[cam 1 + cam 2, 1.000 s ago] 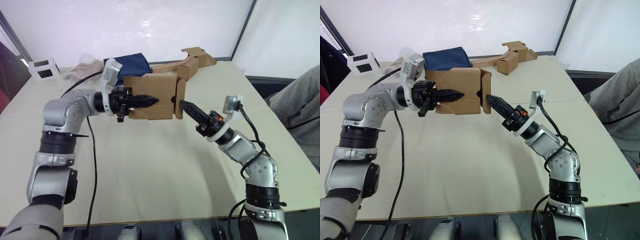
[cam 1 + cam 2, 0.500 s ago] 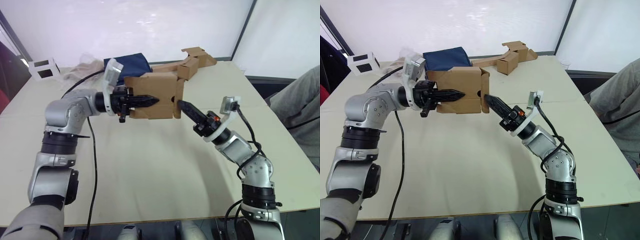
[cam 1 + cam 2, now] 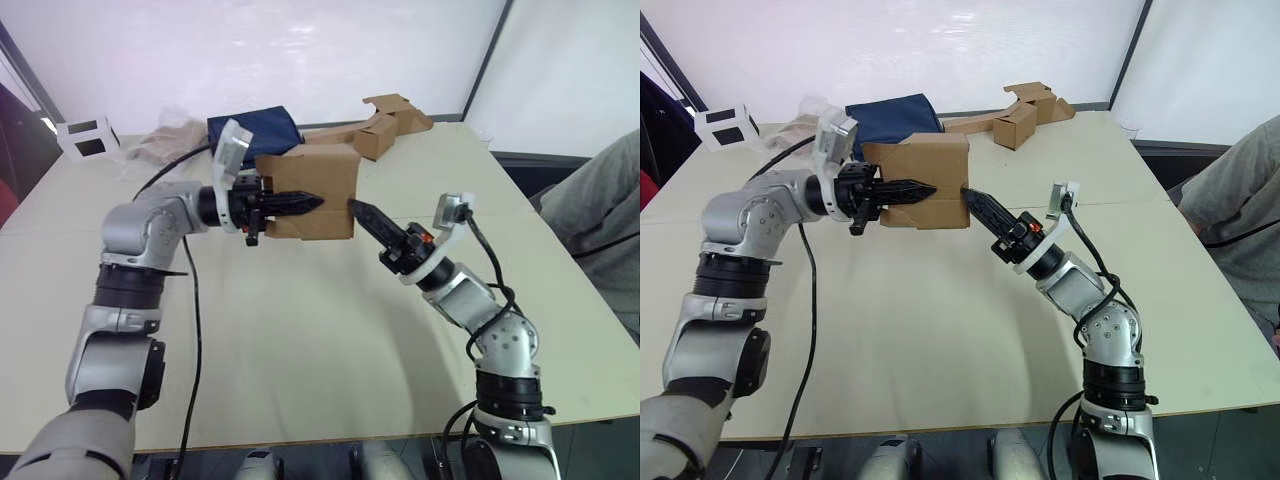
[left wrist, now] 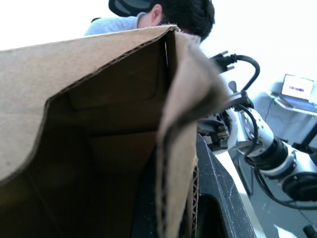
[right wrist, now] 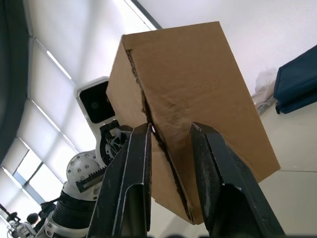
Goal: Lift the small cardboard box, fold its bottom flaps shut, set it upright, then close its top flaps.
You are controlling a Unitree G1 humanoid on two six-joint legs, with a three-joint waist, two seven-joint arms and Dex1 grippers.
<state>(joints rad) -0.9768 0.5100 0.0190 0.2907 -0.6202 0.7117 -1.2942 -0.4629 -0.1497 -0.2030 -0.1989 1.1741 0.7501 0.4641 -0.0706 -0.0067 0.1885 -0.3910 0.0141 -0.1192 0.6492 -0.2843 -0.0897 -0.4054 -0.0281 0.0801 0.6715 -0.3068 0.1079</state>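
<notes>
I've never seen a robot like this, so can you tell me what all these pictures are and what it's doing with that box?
It is a robot with two arms. Two pictures come from cameras in its head, looking down over a table. The other two come from small cameras on its wrists. The left gripper holds the small cardboard box up above the table, pinching one cardboard wall. The right gripper, its two fingers apart, touches the box's end, where the bottom flaps look folded shut. At the table's far side lie a dark blue bag and more cardboard pieces. A person's arm shows nearby.
</notes>
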